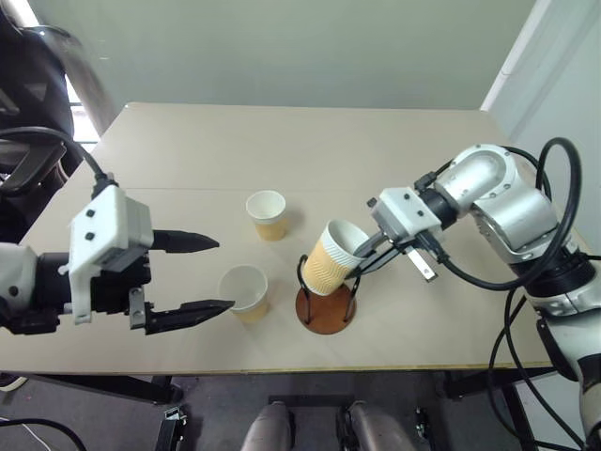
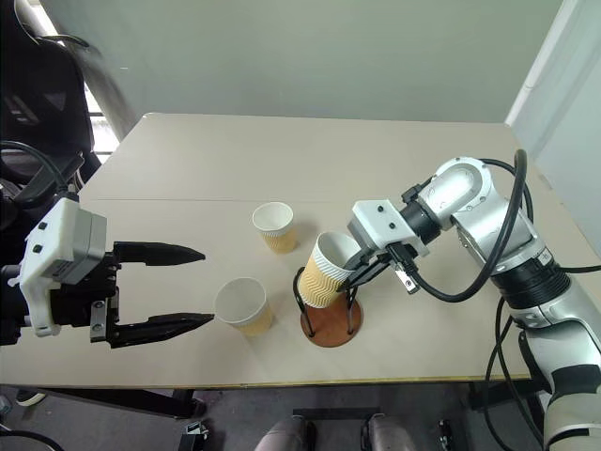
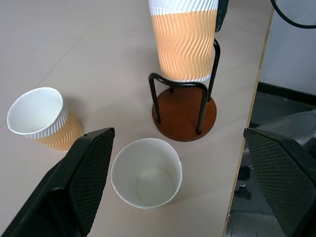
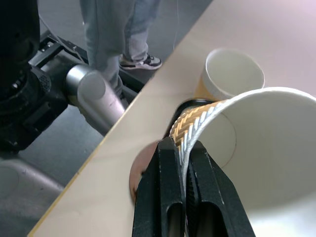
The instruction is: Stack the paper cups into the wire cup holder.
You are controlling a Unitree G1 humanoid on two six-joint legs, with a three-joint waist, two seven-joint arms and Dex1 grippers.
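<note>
My right gripper [image 1: 361,263] is shut on the rim of a tan ribbed paper cup [image 1: 331,257], which is tilted with its bottom inside the black wire cup holder [image 1: 326,299] on its reddish-brown disc base. In the right wrist view both fingers [image 4: 170,197] pinch the cup wall [image 4: 256,163]. A second paper cup [image 1: 245,291] stands upright left of the holder, just off the tips of my open left gripper [image 1: 214,274]. The third cup [image 1: 268,214] stands farther back. The left wrist view shows the near cup [image 3: 146,173] between my spread fingers.
The beige table [image 1: 282,141] has free room behind and to both sides of the cups. Its front edge runs close to the holder. A person's legs [image 4: 111,34] stand on the floor beyond the table edge in the right wrist view.
</note>
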